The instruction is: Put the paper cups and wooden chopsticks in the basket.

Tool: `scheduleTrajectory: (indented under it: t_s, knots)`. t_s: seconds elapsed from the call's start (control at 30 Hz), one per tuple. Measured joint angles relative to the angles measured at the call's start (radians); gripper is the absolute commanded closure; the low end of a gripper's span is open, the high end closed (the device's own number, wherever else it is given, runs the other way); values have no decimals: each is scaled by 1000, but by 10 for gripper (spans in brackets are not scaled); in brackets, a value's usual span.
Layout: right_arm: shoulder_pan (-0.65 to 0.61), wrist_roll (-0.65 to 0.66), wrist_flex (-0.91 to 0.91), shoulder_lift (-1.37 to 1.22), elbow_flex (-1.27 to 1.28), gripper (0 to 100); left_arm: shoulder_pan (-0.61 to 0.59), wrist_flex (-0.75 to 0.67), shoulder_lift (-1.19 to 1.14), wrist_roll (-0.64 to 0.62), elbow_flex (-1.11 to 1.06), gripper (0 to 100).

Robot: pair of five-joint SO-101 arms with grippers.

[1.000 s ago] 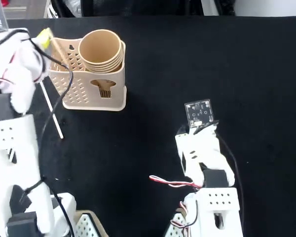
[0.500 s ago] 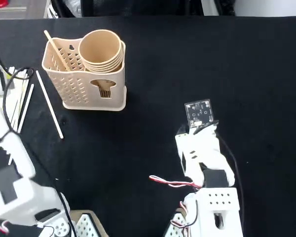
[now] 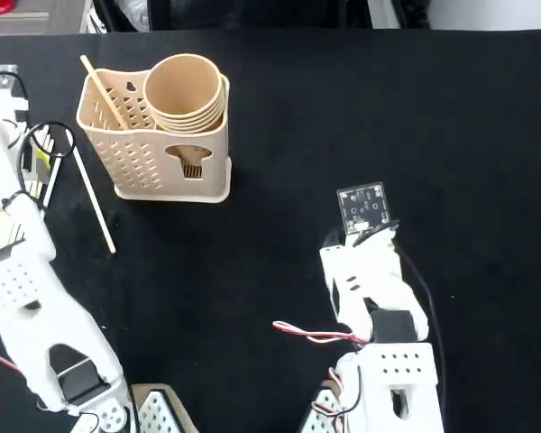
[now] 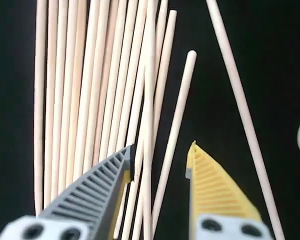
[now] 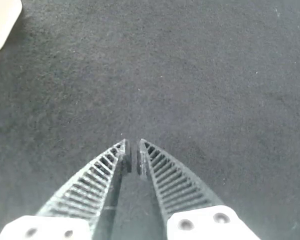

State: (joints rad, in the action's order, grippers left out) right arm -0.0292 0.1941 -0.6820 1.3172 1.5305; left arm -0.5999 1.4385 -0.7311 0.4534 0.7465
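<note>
The basket (image 3: 162,155) stands at about ten o'clock on the black tabletop (image 3: 388,108). A stack of paper cups (image 3: 186,88) sits upright in its right compartment. In the left compartment one chopstick (image 3: 104,92) leans with its top end pointing toward eleven o'clock, sticking out over the rim.

Just beside the basket, on its nine o'clock side, a single loose chopstick (image 3: 92,194) lies flat on the cloth, running from eleven toward five o'clock. Further out toward nine o'clock, at the edge of the tabletop, lies a pile of chopsticks (image 4: 90,90), partly covered by the left arm (image 3: 18,271) in the high view.

The left gripper (image 4: 161,149) hangs over that pile with its grey and yellow jaws spread apart and nothing held. One chopstick at the edge of the pile (image 4: 174,135) lines up with the gap between them. I cannot tell whether the tips touch the wood.

The right arm (image 3: 371,280) sits at about five o'clock, well apart from the basket. The right gripper (image 5: 133,150) points at bare cloth, its jaws all but closed with only a thin slit between the tips, and it is empty.
</note>
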Motion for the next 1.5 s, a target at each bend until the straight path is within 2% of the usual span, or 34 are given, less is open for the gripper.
scheduleTrajectory:
  t_s: [0.2, 0.43, 0.73, 0.93, 1.2, 1.37, 1.5]
  knots:
    - [0, 17, 0, 0, 0, 956, 0, 3, -216, 0, 232, 834]
    - [0, 17, 0, 0, 0, 956, 25, 3, -353, 2, 356, 838]
    - [0, 17, 0, 0, 0, 956, 26, -3, -387, 5, 391, 965]
    - [0, 17, 0, 0, 0, 956, 35, 72, -390, 3, 410, 971]
    - [0, 17, 0, 0, 0, 956, 35, 292, -397, 0, 643, 972]
    - [0, 17, 0, 0, 0, 956, 29, 315, -404, -9, 815, 972]
    - [0, 17, 0, 0, 0, 956, 2, 318, -404, -57, 868, 972]
